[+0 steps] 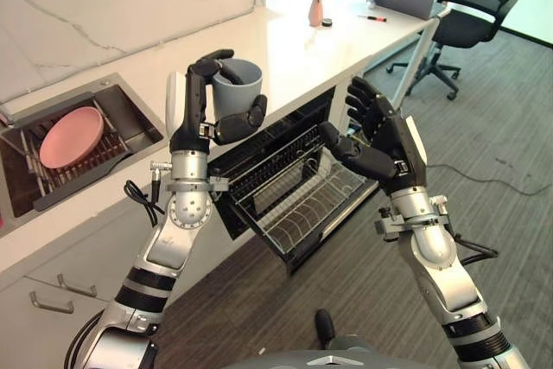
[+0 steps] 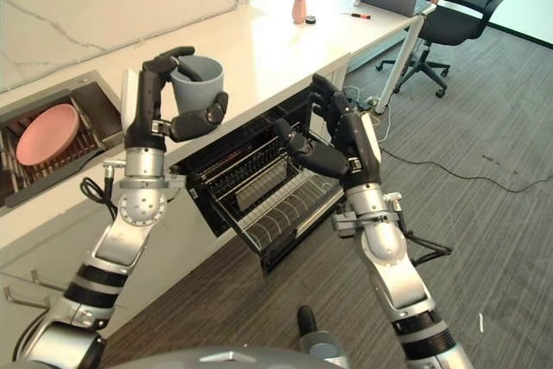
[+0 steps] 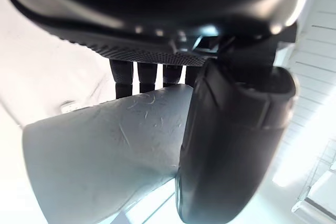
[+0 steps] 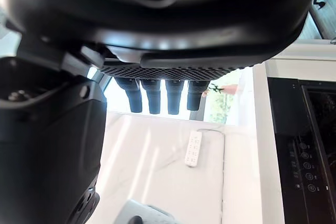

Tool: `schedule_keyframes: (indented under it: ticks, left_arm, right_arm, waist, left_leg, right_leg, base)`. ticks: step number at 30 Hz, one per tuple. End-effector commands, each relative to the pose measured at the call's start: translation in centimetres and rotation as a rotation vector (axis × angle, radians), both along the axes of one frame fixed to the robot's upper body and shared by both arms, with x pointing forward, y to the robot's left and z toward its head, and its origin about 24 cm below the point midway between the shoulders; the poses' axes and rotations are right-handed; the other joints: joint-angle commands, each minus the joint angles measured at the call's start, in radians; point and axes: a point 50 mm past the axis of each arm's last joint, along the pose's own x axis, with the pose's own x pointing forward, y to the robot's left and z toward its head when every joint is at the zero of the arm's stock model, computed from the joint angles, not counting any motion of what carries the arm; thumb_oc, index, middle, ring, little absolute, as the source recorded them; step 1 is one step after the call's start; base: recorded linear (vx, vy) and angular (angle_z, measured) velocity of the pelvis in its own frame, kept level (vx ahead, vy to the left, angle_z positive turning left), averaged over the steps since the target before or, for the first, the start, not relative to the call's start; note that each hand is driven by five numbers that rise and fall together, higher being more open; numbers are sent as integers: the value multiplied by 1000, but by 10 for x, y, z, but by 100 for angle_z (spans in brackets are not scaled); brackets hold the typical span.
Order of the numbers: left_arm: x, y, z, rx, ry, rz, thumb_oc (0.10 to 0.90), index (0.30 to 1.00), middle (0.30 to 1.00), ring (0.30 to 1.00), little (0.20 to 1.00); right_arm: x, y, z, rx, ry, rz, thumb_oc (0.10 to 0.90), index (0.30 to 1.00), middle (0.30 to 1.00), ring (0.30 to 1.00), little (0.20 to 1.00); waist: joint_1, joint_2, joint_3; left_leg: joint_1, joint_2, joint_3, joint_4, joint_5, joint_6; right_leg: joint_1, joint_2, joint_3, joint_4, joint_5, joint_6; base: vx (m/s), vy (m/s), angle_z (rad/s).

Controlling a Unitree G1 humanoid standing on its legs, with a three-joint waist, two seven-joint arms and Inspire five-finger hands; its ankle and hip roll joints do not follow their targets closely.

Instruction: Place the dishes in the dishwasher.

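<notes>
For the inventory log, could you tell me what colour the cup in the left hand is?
The cup is grey-blue, clearest in the left eye view.

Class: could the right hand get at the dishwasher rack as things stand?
Probably yes. The right hand is open and holds nothing, raised well above the pulled-out rack, whose wires look bare. The left hand with the cup stays off to the side.

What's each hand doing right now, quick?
Left hand: shut on the grey cup, held up above the counter edge.
Right hand: open, holding nothing, raised over the open dishwasher.
</notes>
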Motion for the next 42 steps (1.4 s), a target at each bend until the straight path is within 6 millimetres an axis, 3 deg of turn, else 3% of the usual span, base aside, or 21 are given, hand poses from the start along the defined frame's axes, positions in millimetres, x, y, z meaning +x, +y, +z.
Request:
schedule_keyframes:
  ticks: [1, 6, 9, 21, 29, 42]
  left_arm:
    - [-4, -22, 63, -35, -313, -115, 400, 300, 300, 300, 300]
    - [-4, -33, 67, -51, -326, -155, 400, 300, 300, 300, 300]
    - [-5, -46, 66, -50, -310, -213, 400, 300, 300, 300, 300]
    - [-12, -66, 71, -97, -315, -326, 400, 300, 300, 300, 300]
    - [-19, -78, 65, -213, -252, -442, 400, 300, 300, 300, 300]
    - [-27, -102, 55, -172, -176, -586, 400, 300, 300, 300, 300]
  right_arm:
    - [0, 8, 56, -13, -293, 30, 800, 900, 900, 900, 900]
    - [2, 17, 62, 20, -314, 61, 800, 900, 900, 900, 900]
    - [5, 27, 67, -86, -345, 77, 800, 900, 900, 900, 900]
    - [14, 34, 64, -182, -336, 31, 800, 900, 900, 900, 900]
    - [21, 32, 53, -176, -282, -33, 800, 900, 900, 900, 900]
    - [31, 33, 46, -34, -193, -16, 800, 900, 900, 900, 900]
  waist:
    - [-15, 4, -71]
    - [-14, 4, -68]
    - [-9, 1, -67]
    - [8, -17, -66]
    - [25, -27, -68]
    - [45, -43, -69]
  left_leg:
    - [-57, -9, -59, 11, 12, 5]
    - [-64, -11, -65, 11, 25, 7]
    - [-64, -12, -65, 11, 23, 8]
    - [-68, -15, -79, 11, 20, 13]
    - [-72, -17, -95, 11, 21, 17]
    - [-84, -22, -126, 11, 23, 19]
  right_leg:
    - [134, -83, -28, 26, -173, 73]
    - [132, -84, -27, 28, -164, 70]
    - [132, -88, -29, 29, -162, 71]
    - [137, -91, -45, 29, -160, 74]
    - [142, -91, -56, 28, -162, 70]
    - [150, -100, -72, 22, -164, 67]
  base:
    - [0, 0, 0]
    - [-18, -7, 0]
    - [-14, -4, 0]
    - [0, 0, 0]
    - [-5, -2, 5]
    - [-12, -3, 7]
